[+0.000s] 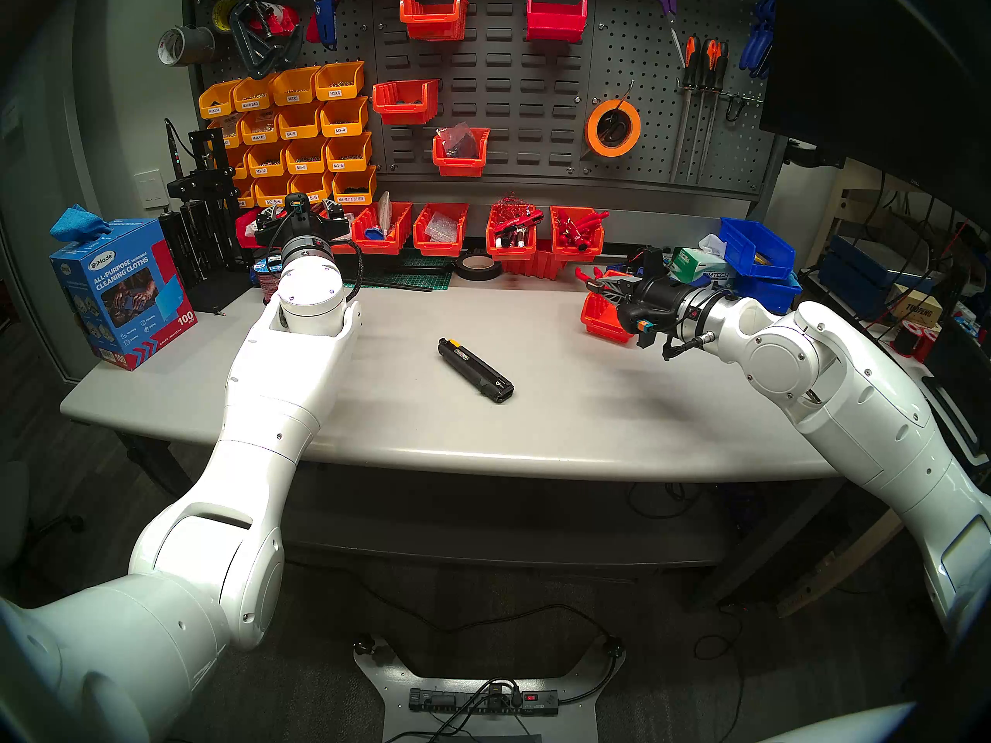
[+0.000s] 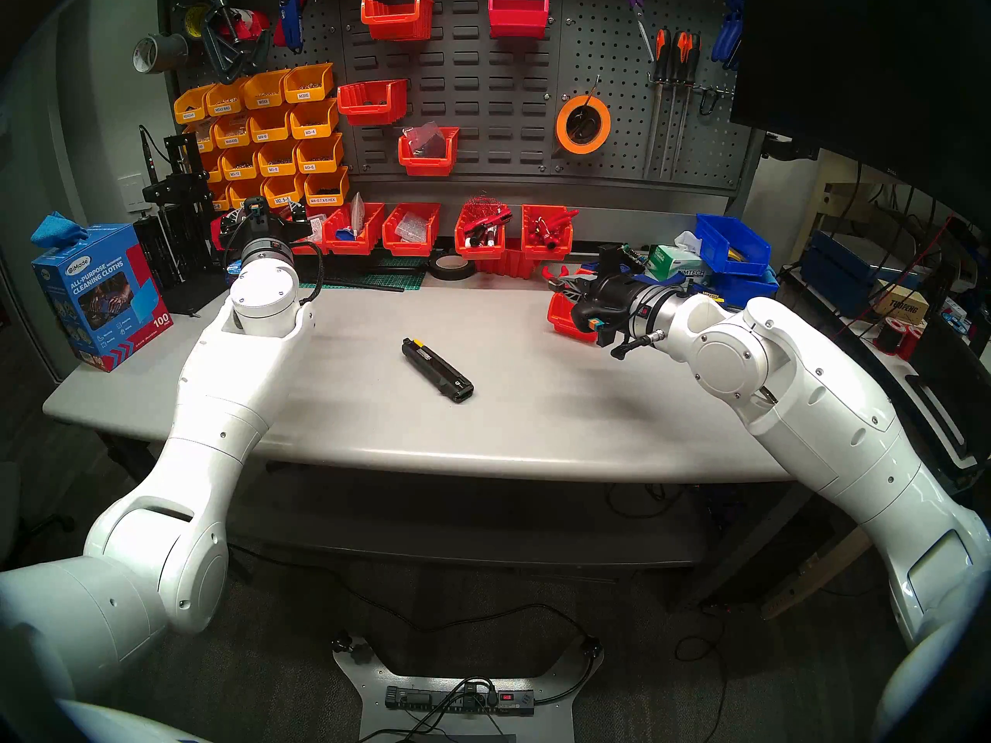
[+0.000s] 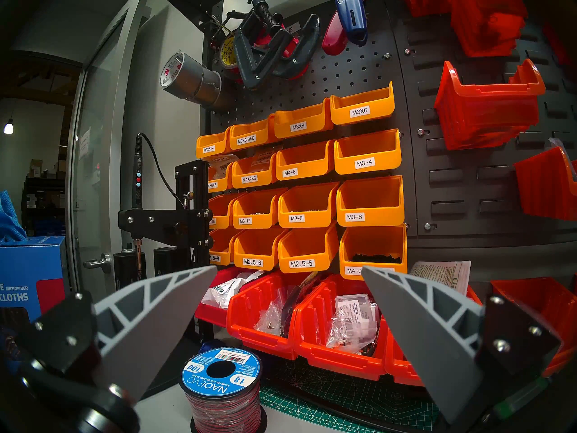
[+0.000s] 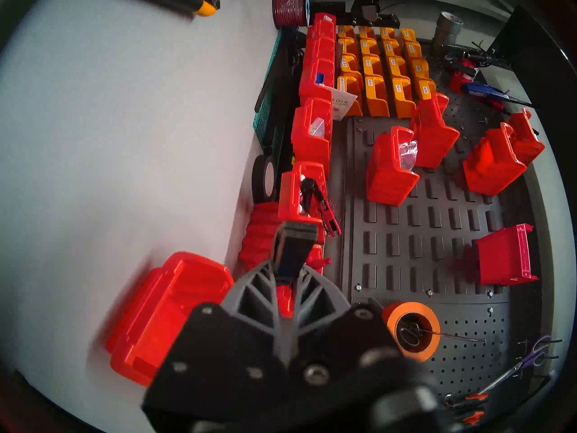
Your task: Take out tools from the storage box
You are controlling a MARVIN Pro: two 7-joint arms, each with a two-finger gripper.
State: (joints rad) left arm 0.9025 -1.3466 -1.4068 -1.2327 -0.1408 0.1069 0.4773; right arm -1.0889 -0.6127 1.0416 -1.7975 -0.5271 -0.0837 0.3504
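Note:
The black tool with a yellow end (image 1: 474,371) lies alone mid-table, also seen at the top edge of the right wrist view (image 4: 204,7). At the right, my right gripper (image 1: 600,286) is shut on the red-handled pliers (image 1: 583,274), holding them just above the small orange-red storage box (image 1: 603,321). From the right wrist, the pliers (image 4: 295,235) stick out past the fingers (image 4: 259,285), and the box (image 4: 168,313) is blurred at lower left. My left gripper (image 1: 300,216) hangs open and holds nothing at the back left, facing the yellow bins (image 3: 307,204).
A row of red bins (image 1: 445,232) lines the table's back edge, with a black tape roll (image 1: 477,267) and a green cutting mat (image 1: 423,275) in front. A wire spool (image 3: 223,388) sits under the left gripper. Blue cloth box (image 1: 120,291) far left; blue bins (image 1: 756,248) far right.

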